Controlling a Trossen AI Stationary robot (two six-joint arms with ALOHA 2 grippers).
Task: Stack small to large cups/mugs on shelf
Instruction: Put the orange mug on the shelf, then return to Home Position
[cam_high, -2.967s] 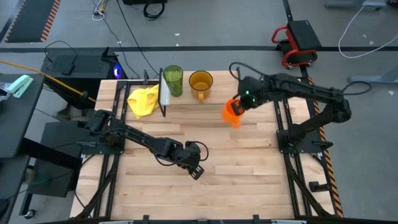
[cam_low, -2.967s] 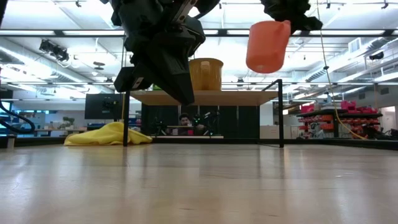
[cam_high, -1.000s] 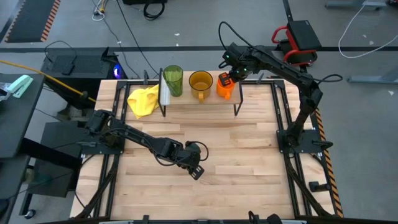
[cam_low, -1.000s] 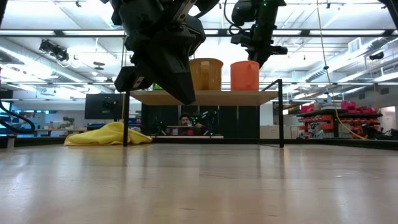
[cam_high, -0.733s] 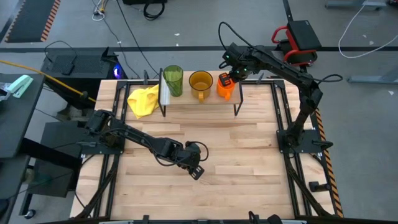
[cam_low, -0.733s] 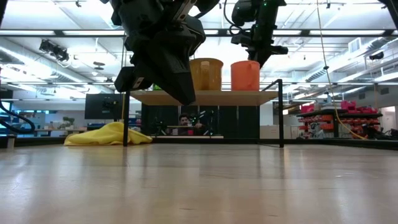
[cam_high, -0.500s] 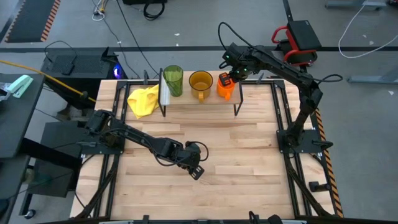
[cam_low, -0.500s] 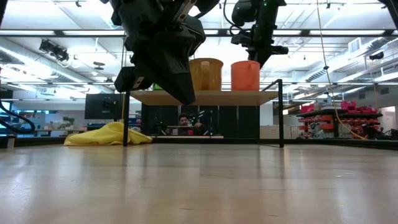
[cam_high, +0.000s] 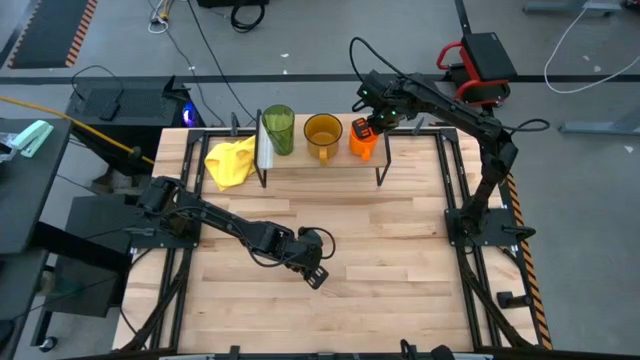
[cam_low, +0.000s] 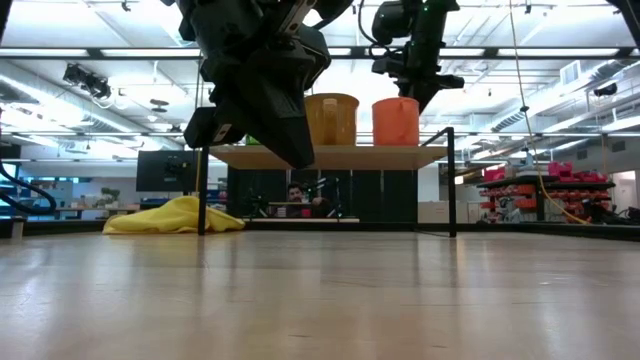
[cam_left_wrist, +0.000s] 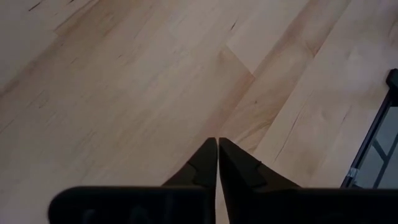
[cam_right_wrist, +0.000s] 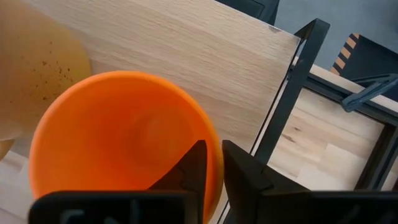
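On the shelf (cam_low: 330, 156) stand three cups in a row: a green tumbler (cam_high: 278, 128) at the left, a yellow-brown mug (cam_high: 322, 132) in the middle and a small orange mug (cam_high: 361, 140) at the right, all upright on their bases. My right gripper (cam_right_wrist: 211, 162) hangs over the orange mug (cam_right_wrist: 118, 143), pointing steeply down. It is slightly open, one finger inside the mug and one outside its wall. My left gripper (cam_left_wrist: 217, 149) is shut on nothing, low over the middle of the table (cam_high: 400, 250). My right gripper comes from above with one finger (cam_right_wrist: 193, 165) inside the orange mug and the other (cam_right_wrist: 239, 171) outside, astride the rim (cam_right_wrist: 214, 155) on the side away from the yellow-brown mug. Whether either finger touches the wall I cannot tell. The mug stands on the shelf top (cam_right_wrist: 205, 56).
A crumpled yellow cloth (cam_high: 230, 162) lies on the table left of the shelf. The shelf's black legs (cam_high: 380, 170) stand near the table's far edge. Bare slatted wood spreads in front of the shelf and around my left gripper (cam_high: 318, 272).
Three seconds ago my right gripper held the orange mug tilted in the air in front of the shelf's right end. It then carried the mug toward the far edge and set it on the shelf. Over the last second nothing has visibly moved.
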